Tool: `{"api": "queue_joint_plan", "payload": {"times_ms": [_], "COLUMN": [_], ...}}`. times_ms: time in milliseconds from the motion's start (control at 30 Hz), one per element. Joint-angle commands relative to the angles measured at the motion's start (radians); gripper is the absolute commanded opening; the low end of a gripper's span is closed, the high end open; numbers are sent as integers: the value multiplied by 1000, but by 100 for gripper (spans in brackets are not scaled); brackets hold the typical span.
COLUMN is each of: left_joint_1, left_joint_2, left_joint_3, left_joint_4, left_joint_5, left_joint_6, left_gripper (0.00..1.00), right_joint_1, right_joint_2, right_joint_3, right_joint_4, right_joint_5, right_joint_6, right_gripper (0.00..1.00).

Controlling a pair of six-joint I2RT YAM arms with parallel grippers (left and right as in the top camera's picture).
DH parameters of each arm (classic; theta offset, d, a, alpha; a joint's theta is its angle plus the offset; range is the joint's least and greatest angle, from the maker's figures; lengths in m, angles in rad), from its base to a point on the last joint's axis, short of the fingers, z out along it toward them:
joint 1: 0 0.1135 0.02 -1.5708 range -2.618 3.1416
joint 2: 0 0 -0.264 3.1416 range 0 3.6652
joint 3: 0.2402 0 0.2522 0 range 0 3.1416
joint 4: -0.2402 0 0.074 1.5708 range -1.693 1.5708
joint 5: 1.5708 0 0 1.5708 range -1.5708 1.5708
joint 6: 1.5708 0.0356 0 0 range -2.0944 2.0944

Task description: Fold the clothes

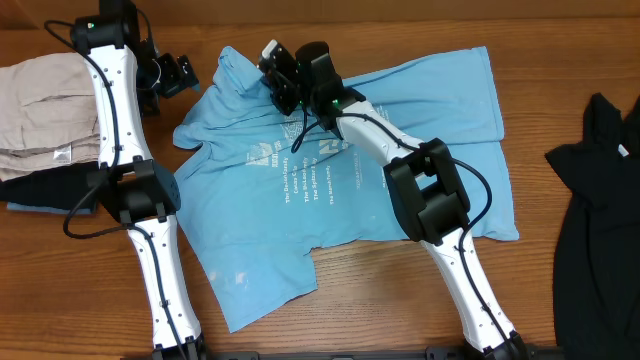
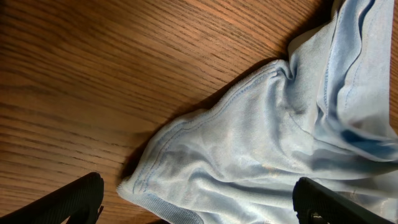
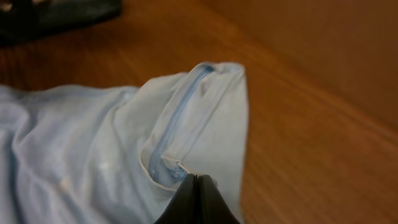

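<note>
**RIGHT CLAW PINCHING SHIRT EDGE: FAULTS TO GUARD AGAINST**

**Position.** The shirt (image 1: 400, 130) is lying spread but rumpled across the middle of the bench (image 1: 350, 320). It is sitting between the beige garment (image 1: 40, 110) at the left edge and the black garment (image 1: 600, 200) at the right edge.

**Claws.** The right claw (image 1: 278, 85) is reaching over the printed chest toward the far edge. Its jaws are sitting fully closed, and the wrist view is showing them pinching a doubled-over, stitched edge of the shirt. The left claw (image 1: 182, 72) is hovering wide open near the far-left corner. A sleeve hem is lying between its fingers (image 2: 68, 199), and nothing is gripping it.

**Probable faults.**
- Slip: the right claw is biting only a narrow margin of thin cloth. A quick pull is likely to strip it free.
- Single layer: if only the top ply is being held, the lower ply is going to lag and crease the fold.
- Bunching: with one point held and the left claw gripping nothing, a lift is likely to gather the shirt into a rope.
- Drag: the right forearm is passing above the chest. Dropping it could be rucking the cloth underneath.
- Collision: the left arm is working close to the beige garment and could be nudging it.
</note>
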Motion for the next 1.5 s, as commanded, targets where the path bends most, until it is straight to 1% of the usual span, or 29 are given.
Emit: {"api": "queue_joint_plan", "payload": {"times_ms": [0,100,200,367,533,567,600,633,667,700,733,767,833,867,900,933,967,1033,1067,1100,1167,1267,1333,1400,1433,1467], "left_joint_1": [-9,-9,-9,-9,-9,-9,-9,-9,-9,-9,-9,-9,-9,-9,-9,-9,-9,-9,-9,-9,-9,-10,-10,-10,-10,-10], "left_joint_2": [3,3,3,3,3,3,3,3,3,3,3,3,3,3,3,3,3,3,3,3,3,3,3,3,3,2], "left_joint_3": [23,23,23,23,23,23,23,23,23,23,23,23,23,23,23,23,23,23,23,23,23,23,23,23,23,23], "left_joint_4": [-2,-2,-2,-2,-2,-2,-2,-2,-2,-2,-2,-2,-2,-2,-2,-2,-2,-2,-2,-2,-2,10,107,213,193,111], "left_joint_5": [16,16,16,16,16,16,16,16,16,16,16,16,16,16,16,16,16,16,16,16,16,16,16,16,50,103], "left_joint_6": [-6,-6,-6,-6,-6,-6,-6,-6,-6,-6,-6,-6,-6,-6,-6,-6,-6,-6,-6,-6,-6,-7,-6,-6,-3,58], "left_gripper": [100,100,100,100,100,100,100,100,100,100,100,100,100,100,100,100,100,100,100,100,100,100,100,100,100,100], "right_joint_1": [1,-11,-31,-80,-111,-112,-112,-112,-112,-121,-130,-147,-183,-209,-222,-254,-285,-351,-391,-416,-492,-573,-635,-694,-728,-755], "right_joint_2": [18,18,18,25,69,76,80,80,80,70,60,44,0,-43,-68,-126,-182,-284,-337,-364,-443,-481,-481,-481,-481,-481], "right_joint_3": [50,50,50,50,50,50,50,50,50,57,73,106,196,266,296,341,366,377,377,377,377,376,374,374,373,363], "right_joint_4": [29,79,142,174,236,256,275,296,323,368,359,319,126,-80,-183,-374,-523,-740,-850,-913,-1099,-1296,-1453,-1582,-1646,-1666], "right_joint_5": [116,130,198,208,208,208,208,208,217,265,270,270,271,271,272,272,275,294,293,293,293,294,294,294,294,294], "right_joint_6": [4,5,5,5,5,5,5,6,32,146,197,256,317,320,320,320,335,410,425,424,423,428,430,485,502,502], "right_gripper": [4,4,4,4,4,6,15,38,41,45,46,55,61,70,81,95,100,100,100,100,100,100,100,100,100,100]}}
